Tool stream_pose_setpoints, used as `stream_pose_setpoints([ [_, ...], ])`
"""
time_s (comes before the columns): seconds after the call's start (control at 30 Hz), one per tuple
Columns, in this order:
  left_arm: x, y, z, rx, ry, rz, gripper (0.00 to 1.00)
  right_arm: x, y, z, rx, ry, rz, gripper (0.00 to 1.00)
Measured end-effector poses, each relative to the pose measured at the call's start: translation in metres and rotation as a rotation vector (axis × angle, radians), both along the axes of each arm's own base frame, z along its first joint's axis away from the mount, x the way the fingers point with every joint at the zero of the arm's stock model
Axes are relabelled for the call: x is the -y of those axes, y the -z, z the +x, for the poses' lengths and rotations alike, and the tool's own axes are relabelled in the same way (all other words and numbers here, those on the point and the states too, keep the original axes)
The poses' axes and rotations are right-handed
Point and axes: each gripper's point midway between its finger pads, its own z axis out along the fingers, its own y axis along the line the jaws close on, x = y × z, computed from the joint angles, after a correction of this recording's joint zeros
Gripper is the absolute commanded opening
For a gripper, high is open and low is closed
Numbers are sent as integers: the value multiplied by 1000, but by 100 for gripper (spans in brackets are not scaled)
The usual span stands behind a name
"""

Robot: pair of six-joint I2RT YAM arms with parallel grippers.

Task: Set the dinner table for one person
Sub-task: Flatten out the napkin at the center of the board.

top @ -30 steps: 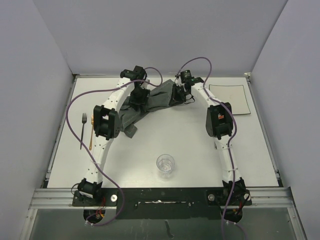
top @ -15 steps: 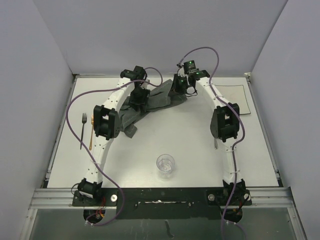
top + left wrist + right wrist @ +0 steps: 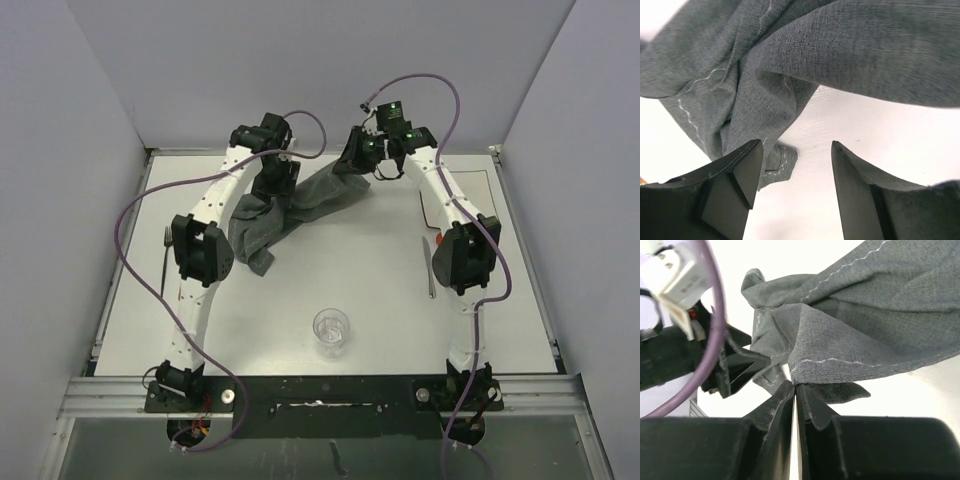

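right hand (image 3: 795, 386) of mine is clamped on the hem of the grey placemat (image 3: 880, 315); my left hand (image 3: 797, 150) stands apart beside it

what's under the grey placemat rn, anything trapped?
Under the raised part of the placemat, the left wrist view shows only bare white dinner table. Its crumpled lower end seems to rest on the table, so anything beneath that is hidden.

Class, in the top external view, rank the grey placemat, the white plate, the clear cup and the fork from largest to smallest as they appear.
1. Grey placemat, crumpled yet covering the most area.
2. White plate, partly hidden.
3. Clear cup and fork: unsure. The fork is longer but very thin and partly hidden.
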Motion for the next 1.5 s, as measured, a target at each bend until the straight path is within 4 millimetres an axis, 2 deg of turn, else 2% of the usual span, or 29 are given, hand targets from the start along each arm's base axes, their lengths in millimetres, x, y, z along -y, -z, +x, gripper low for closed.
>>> stream_pose_setpoints([
  [0.13, 0, -34, 2, 81, -1, -22, 59, -4, -9, 7, 4, 5, 19, 7],
  [0.23, 4, -47, 5, 121, 6, -43, 60, -13, -1, 19, 0, 0, 44, 6],
  [0.43, 23, -42, 5, 113, 40, -112, 61, -21, 58, 21, -146, 4, 52, 6],
  [0.53, 36, -42, 5, 111, 58, -170, 61, -21, 72, 16, -195, 9, 51, 6],
  [0.63, 51, -44, 9, 119, 69, -235, 61, -21, 71, 17, -192, 10, 59, 6],
  [0.73, 68, -39, 14, 115, 77, -301, 61, -20, 68, 21, -179, 14, 68, 6],
  [0.83, 82, -27, 18, 93, 81, -355, 61, -18, 65, 24, -175, 26, 77, 5],
  [1.0, 99, 10, 23, 24, 73, -410, 61, -13, 56, 38, -157, 43, 126, 5],
  [1.17, 108, 38, 23, -37, 59, -440, 61, -9, 60, 43, -164, 56, 149, 5],
  [1.3, 114, 41, 28, -39, 56, -469, 60, -12, 57, 43, -164, 49, 168, 4],
  [1.5, 123, 27, 36, -4, 61, -521, 60, -14, 58, 40, -174, 38, 180, 4],
])
